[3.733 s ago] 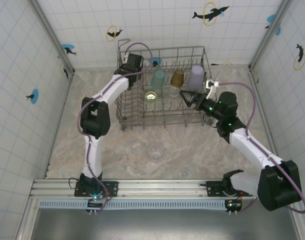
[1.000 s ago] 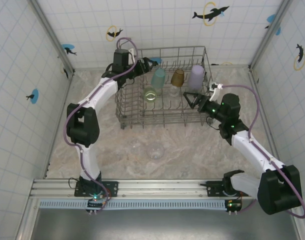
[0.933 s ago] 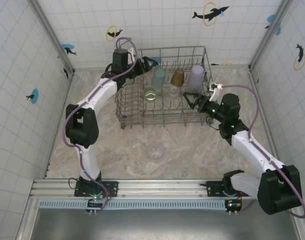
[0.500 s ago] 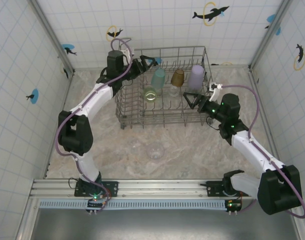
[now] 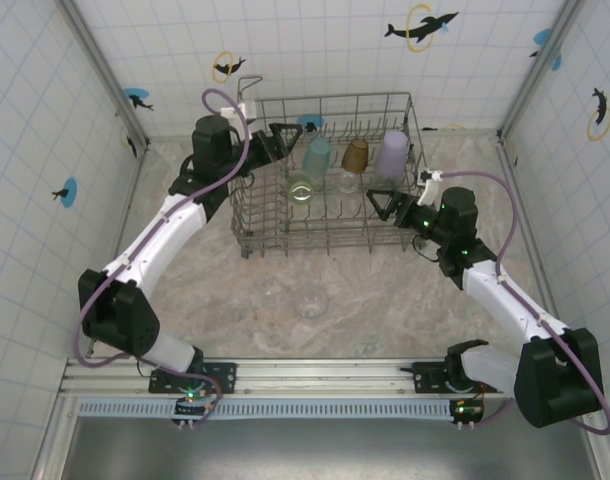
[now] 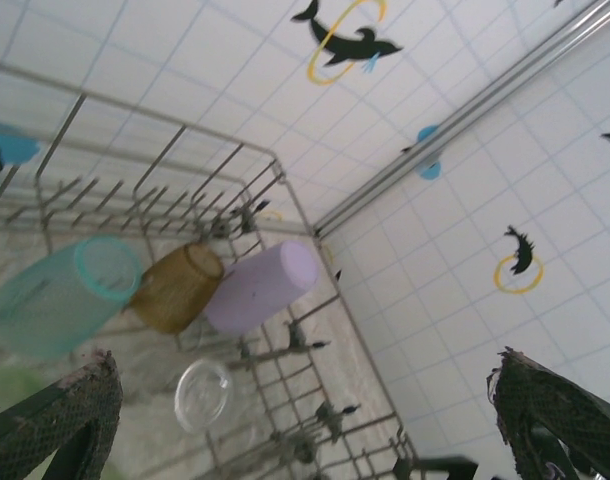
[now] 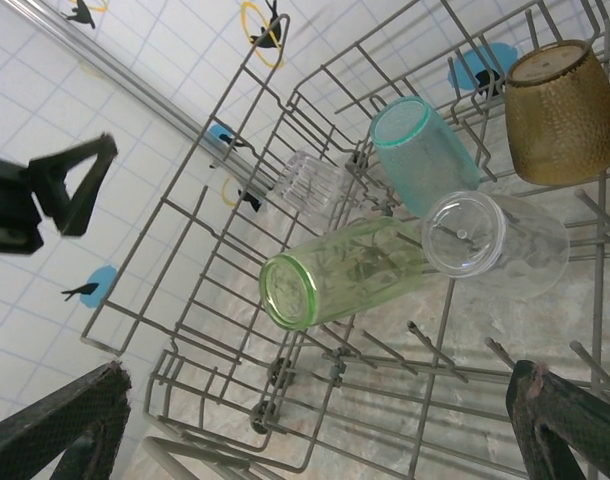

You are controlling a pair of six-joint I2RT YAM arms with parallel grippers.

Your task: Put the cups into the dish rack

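Observation:
The grey wire dish rack (image 5: 315,243) stands at the back middle of the table. Inside it are the teal cup (image 5: 316,157), amber cup (image 5: 354,155), lavender cup (image 5: 391,153), green cup (image 5: 301,188) on its side and a clear cup (image 5: 345,182). In the right wrist view the green cup (image 7: 340,272), teal cup (image 7: 425,155), amber cup (image 7: 563,115) and two clear cups (image 7: 495,243) (image 7: 310,180) lie among the tines. My left gripper (image 5: 283,138) hangs open over the rack's back left corner. My right gripper (image 5: 378,203) is open above the rack's right side, holding nothing.
Two clear cups (image 5: 311,301) (image 5: 272,290) sit on the marble table in front of the rack. Tiled walls close in the back and both sides. The left wrist view looks over the lavender cup (image 6: 260,285) toward the right wall corner.
The left arm has risen and turned, its open gripper staying near the rack's back left corner. The right arm has hardly moved.

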